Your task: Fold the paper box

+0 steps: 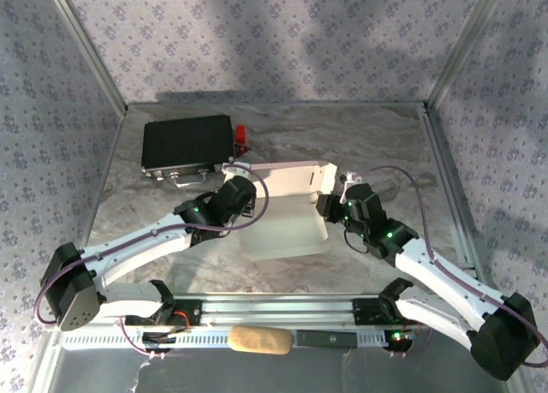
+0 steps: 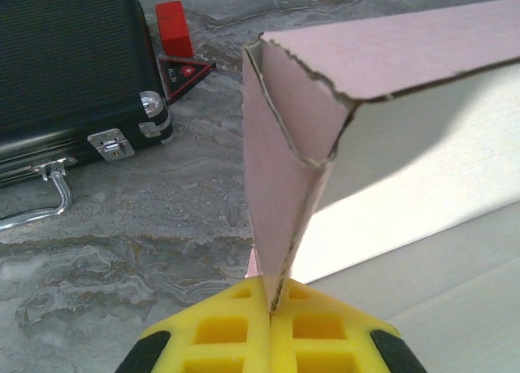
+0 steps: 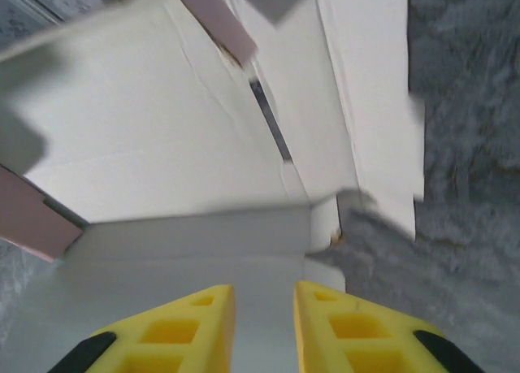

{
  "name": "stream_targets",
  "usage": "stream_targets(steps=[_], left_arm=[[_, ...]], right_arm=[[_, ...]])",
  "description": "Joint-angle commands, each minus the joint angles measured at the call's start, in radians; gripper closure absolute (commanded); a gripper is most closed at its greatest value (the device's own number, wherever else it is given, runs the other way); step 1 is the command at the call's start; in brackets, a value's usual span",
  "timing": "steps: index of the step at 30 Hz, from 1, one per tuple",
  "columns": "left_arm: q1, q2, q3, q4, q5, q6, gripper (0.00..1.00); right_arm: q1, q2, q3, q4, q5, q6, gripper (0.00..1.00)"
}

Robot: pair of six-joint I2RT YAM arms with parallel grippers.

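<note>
Paper box (image 1: 287,226) mid-table (image 1: 377,145), partly raised, 1 arm at each side
Left gripper (image 2: 272,296) is clamped tight on an upright pink corner flap at the box's left end, near the black case (image 2: 65,64). Right gripper (image 3: 264,296) has its 2 fingers a narrow gap apart over the whitish inner panel at the right end; possibly touching it, view too close to tell
</note>
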State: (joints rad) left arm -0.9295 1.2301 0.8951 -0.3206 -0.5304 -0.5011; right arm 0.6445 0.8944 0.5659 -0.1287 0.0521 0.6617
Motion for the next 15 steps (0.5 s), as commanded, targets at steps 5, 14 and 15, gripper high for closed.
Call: stream_targets(steps=[5, 14, 15], left_arm=[[-0.002, -0.048, 0.015, 0.012, 0.003, -0.004, 1.0], [0.018, -0.067, 0.012, 0.008, 0.041, -0.004, 1.0], [0.025, -0.07, 0.009, 0.009, 0.056, 0.0, 1.0]], right_arm=[[0.01, 0.019, -0.094, 0.018, -0.011, 0.099, 0.8], [-0.038, 0.146, -0.112, 0.077, -0.035, 0.069, 0.86], [-0.047, 0.115, -0.109, 0.076, -0.043, 0.05, 0.86]])
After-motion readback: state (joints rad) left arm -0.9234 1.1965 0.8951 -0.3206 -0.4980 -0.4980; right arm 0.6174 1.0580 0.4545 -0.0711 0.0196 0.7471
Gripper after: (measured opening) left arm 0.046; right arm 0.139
